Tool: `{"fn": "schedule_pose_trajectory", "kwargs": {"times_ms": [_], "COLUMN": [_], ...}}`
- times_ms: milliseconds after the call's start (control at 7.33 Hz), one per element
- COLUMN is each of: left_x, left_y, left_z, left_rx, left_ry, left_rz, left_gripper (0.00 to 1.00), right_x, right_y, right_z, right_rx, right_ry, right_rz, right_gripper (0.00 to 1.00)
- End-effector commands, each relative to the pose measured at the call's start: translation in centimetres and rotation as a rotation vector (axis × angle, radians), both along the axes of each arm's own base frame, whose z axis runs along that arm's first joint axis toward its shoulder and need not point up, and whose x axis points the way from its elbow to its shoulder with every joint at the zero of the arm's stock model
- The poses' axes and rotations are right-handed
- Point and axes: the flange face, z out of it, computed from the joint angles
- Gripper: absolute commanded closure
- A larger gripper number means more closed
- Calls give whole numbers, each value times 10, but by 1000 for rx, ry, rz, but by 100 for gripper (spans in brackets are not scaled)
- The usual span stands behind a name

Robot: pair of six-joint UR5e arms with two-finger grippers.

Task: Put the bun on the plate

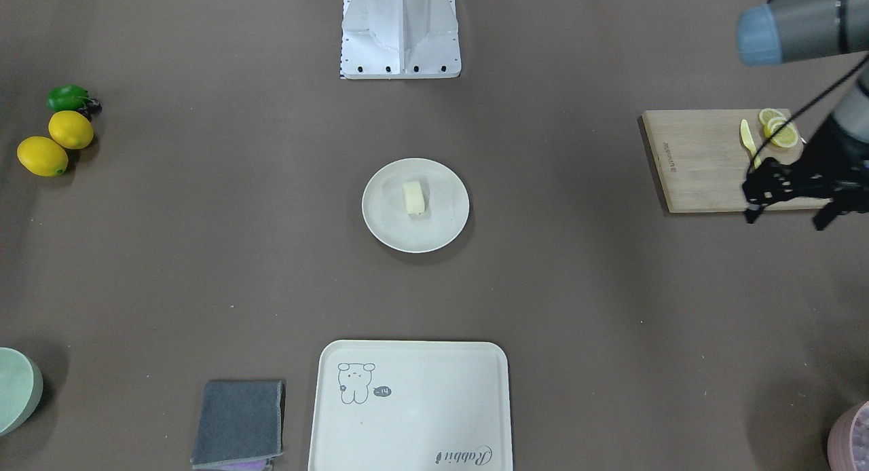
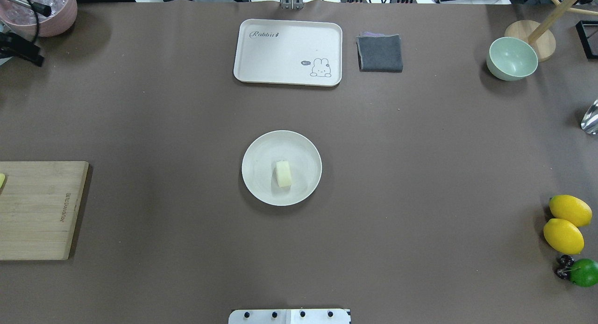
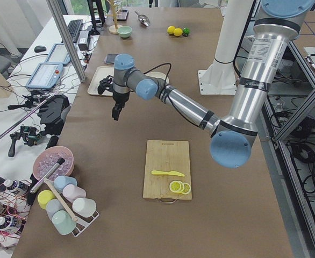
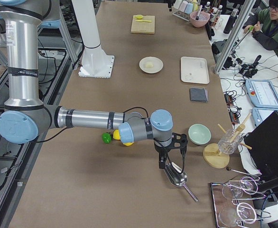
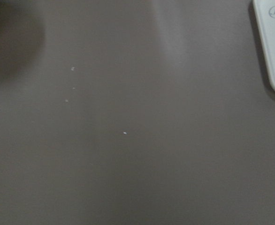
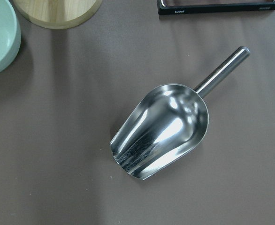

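Observation:
The bun [image 1: 413,197], a small pale cream block, lies on the round cream-white plate [image 1: 380,230] in the middle of the table. The overhead view shows the same bun [image 2: 283,173] a little off-centre on the plate [image 2: 256,184]. My left gripper [image 1: 787,218] hangs above the table beside the wooden board, far from the plate; its fingers stand apart, open and empty. My right gripper [image 4: 170,159] shows only in the exterior right view, above a metal scoop [image 6: 161,131], and it is open and empty.
A cream tray [image 2: 288,52] with a drawing and a grey cloth [image 2: 380,53] lie beyond the plate. A green bowl [image 2: 512,59], two lemons [image 2: 566,223] and a lime [image 2: 584,272] are on the right. The cutting board [image 1: 706,160] holds lemon slices [image 1: 779,127].

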Motion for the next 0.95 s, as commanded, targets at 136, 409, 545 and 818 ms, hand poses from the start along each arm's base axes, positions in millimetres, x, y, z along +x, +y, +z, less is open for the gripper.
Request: {"fn": "schedule_pose_trajectory", "kwargs": {"times_ms": [136, 409, 545, 818], "left_x": [-135, -150, -147, -151], "left_y": [-8, 6, 9, 28], "left_z": [143, 166, 168, 186], "left_rx": [-62, -99, -107, -144], "left_ry": [-84, -54, -24, 8], "left_rz": [51, 40, 46, 39], "left_gripper": [2, 2, 2, 2], "right_x": [5, 11, 12, 11], "right_y": [5, -21, -18, -18], "right_z": [7, -43, -53, -54], "right_rx": [-26, -119, -114, -110], "right_ry": [-31, -101, -100, -102], "right_rz": [12, 19, 13, 7], "right_gripper": [0, 0, 0, 0]}}
